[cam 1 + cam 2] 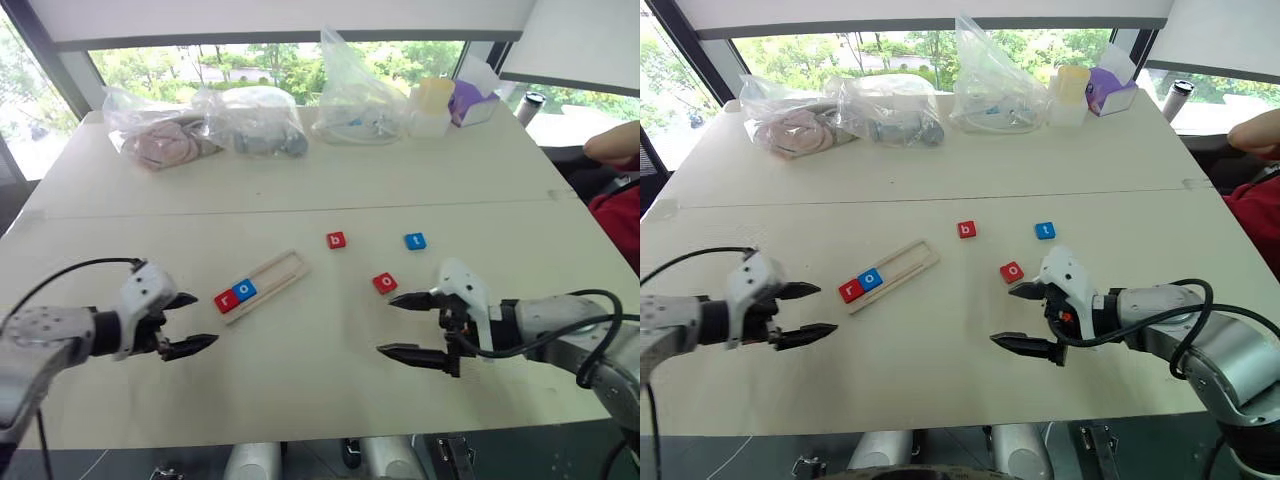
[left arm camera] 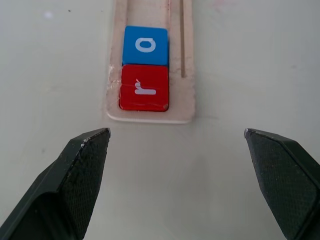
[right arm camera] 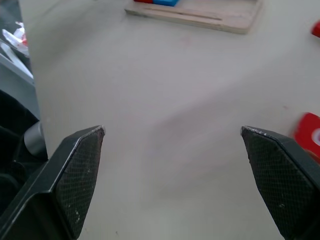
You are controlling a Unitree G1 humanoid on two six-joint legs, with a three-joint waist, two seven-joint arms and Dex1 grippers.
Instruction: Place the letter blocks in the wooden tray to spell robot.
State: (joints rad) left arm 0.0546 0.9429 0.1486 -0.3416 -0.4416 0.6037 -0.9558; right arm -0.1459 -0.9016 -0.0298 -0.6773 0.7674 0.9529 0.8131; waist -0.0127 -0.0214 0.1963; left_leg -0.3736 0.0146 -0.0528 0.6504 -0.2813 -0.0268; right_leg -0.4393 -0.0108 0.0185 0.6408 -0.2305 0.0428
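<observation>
I am holding both tools low over the near part of the desk (image 1: 300,400), empty and spread wide: the left tool (image 1: 188,322) is hanging just short of the near end of the wooden tray (image 1: 285,268), the right tool (image 1: 410,325) is hovering just in front of the loose red o block (image 1: 385,283).

The tray is lying at a slant and already carrying the red r block (image 2: 144,88) at its near end with the blue o block (image 2: 145,45) touching it. Next out are the red b block (image 1: 336,240) and the blue t block (image 1: 415,241), both loose on the desk and well apart from the tray.

My worry is order: the red o is the nearest block to the right tool, but b is the next letter, so grabbing the closest one would be spelling it wrong. The tiles are flat, so I am expecting a pinch could skid one away or flip it. The left tool could also nudge the light tray and shift the two seated letters.

In the right wrist view the red o is cut off at the edge, and so are the two seated blocks. Farther back, the clear plastic bags (image 1: 255,120) are showing their contents, and a person's arm (image 1: 615,145) is cut off at the desk's right side.
</observation>
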